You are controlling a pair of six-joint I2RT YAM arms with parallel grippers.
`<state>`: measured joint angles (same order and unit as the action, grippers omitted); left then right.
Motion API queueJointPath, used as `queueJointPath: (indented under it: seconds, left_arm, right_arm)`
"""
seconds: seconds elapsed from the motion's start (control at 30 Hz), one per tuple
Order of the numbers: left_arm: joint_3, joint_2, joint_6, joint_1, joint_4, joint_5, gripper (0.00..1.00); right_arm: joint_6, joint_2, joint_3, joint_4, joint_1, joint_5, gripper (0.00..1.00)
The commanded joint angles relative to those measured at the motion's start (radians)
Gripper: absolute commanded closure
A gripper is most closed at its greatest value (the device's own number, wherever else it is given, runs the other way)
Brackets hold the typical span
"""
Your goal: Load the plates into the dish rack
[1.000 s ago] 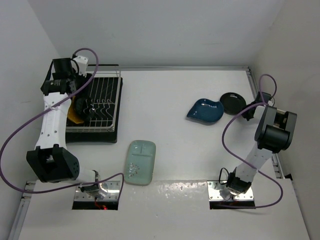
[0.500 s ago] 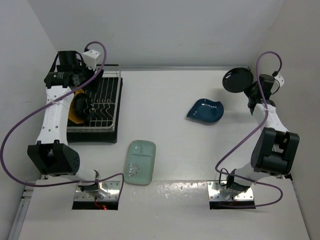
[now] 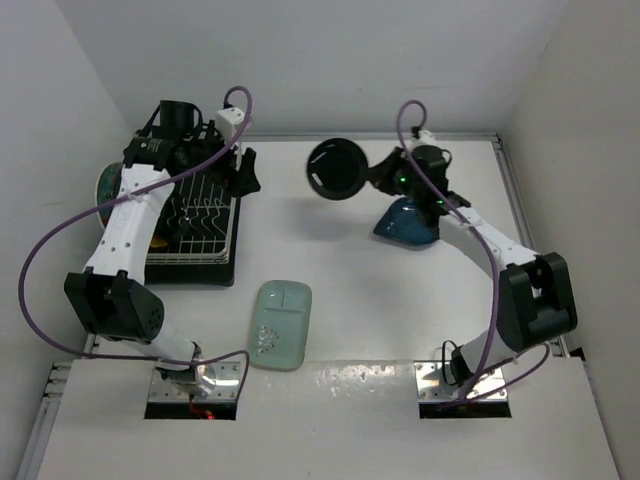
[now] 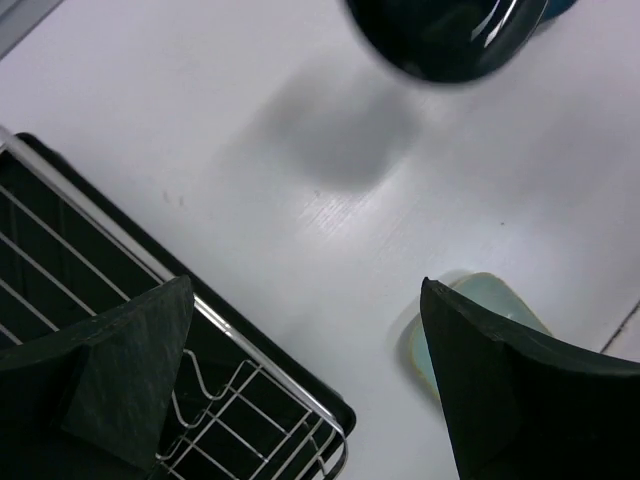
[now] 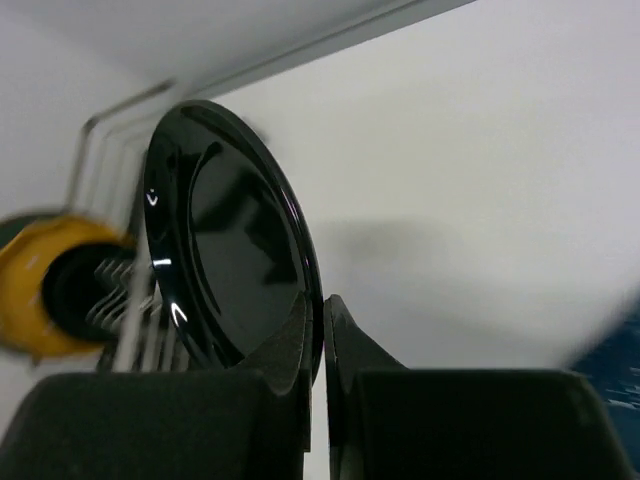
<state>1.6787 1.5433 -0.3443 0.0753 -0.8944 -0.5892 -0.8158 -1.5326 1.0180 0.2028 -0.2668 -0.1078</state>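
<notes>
A yellow plate (image 5: 25,270) is already stood in the dish rack (image 3: 215,215) at the left; the blue leaf-shaped plate (image 3: 405,222) and mint tray (image 3: 280,323) are left on the table (image 3: 330,270) (others cannot be made out). A small black plate (image 3: 335,168) is clamped by its rim in the right gripper (image 5: 320,310) and held aloft at upper centre, having been carried there from the upper right. The left gripper (image 3: 247,172), jaws spread wide and empty, has been swung to the rack's right edge.

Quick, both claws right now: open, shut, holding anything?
Left claw: open, holding nothing.
Right claw: shut on the rim of the small black plate, which is held roughly flat.
</notes>
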Motion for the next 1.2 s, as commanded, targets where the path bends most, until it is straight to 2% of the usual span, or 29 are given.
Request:
queueJointPath:
  seconds: [0.0, 0.17, 0.4, 0.47, 0.5, 0.6, 0.7, 0.73, 0.83, 0.87, 0.93, 1.0, 1.03, 1.07, 1.1, 1.17]
  left_arm:
    - [0.052, 0.008, -0.013, 0.0, -0.006, -0.121, 0.01]
    - [0.033, 0.008, -0.004, -0.014, -0.006, -0.148, 0.01]
    - [-0.016, 0.008, 0.005, -0.057, -0.006, -0.277, 0.01]
    - [-0.049, -0.002, 0.005, -0.057, -0.006, -0.316, 0.09]
    - [-0.062, -0.002, -0.004, -0.057, -0.006, -0.316, 0.18]
    - [-0.088, -0.002, -0.004, -0.057, -0.006, -0.328, 0.32]
    - [-0.1, -0.012, -0.022, -0.066, -0.024, -0.408, 0.47]
    - [-0.1, -0.012, -0.022, -0.077, -0.024, -0.449, 0.58]
    - [-0.1, -0.023, -0.022, -0.086, -0.024, -0.462, 0.83]
    - [-0.1, -0.034, -0.022, -0.086, -0.024, -0.462, 0.98]
    - [-0.088, -0.046, -0.009, -0.1, -0.024, -0.446, 1.0]
    - [-0.045, -0.058, 0.004, -0.137, -0.024, -0.371, 1.0]
    - [-0.028, -0.071, 0.028, -0.153, -0.024, -0.333, 1.0]
    - [0.01, -0.084, 0.05, -0.204, -0.024, -0.152, 1.0]
    - [0.031, -0.084, 0.05, -0.204, -0.024, -0.15, 1.0]
    - [0.064, -0.097, 0.095, -0.229, -0.024, 0.019, 1.0]
  right_arm:
    - [0.033, -0.02, 0.094, 0.112, -0.103, -0.125, 1.0]
    - [0.047, -0.047, 0.117, 0.156, -0.222, -0.181, 1.0]
    - [0.029, -0.064, 0.126, 0.201, -0.275, -0.208, 1.0]
    - [0.017, -0.067, 0.122, 0.237, -0.278, -0.227, 1.0]
    - [0.001, -0.067, 0.119, 0.26, -0.281, -0.24, 1.0]
    - [-0.014, -0.073, 0.12, 0.305, -0.287, -0.275, 1.0]
    - [-0.031, -0.092, 0.137, 0.357, -0.304, -0.317, 1.0]
    - [-0.028, -0.101, 0.146, 0.348, -0.314, -0.32, 1.0]
    - [-0.023, -0.124, 0.18, 0.339, -0.333, -0.328, 1.0]
    - [-0.022, -0.127, 0.189, 0.336, -0.336, -0.326, 1.0]
    - [-0.029, -0.136, 0.201, 0.328, -0.339, -0.319, 0.99]
    - [-0.029, -0.141, 0.212, 0.297, -0.341, -0.31, 0.54]
    - [-0.026, -0.143, 0.211, 0.29, -0.333, -0.305, 0.38]
    - [-0.014, -0.127, 0.209, 0.247, -0.336, -0.285, 0.13]
    - [-0.014, -0.127, 0.205, 0.247, -0.336, -0.285, 0.13]
    - [0.039, -0.095, 0.195, 0.21, -0.334, -0.242, 0.0]
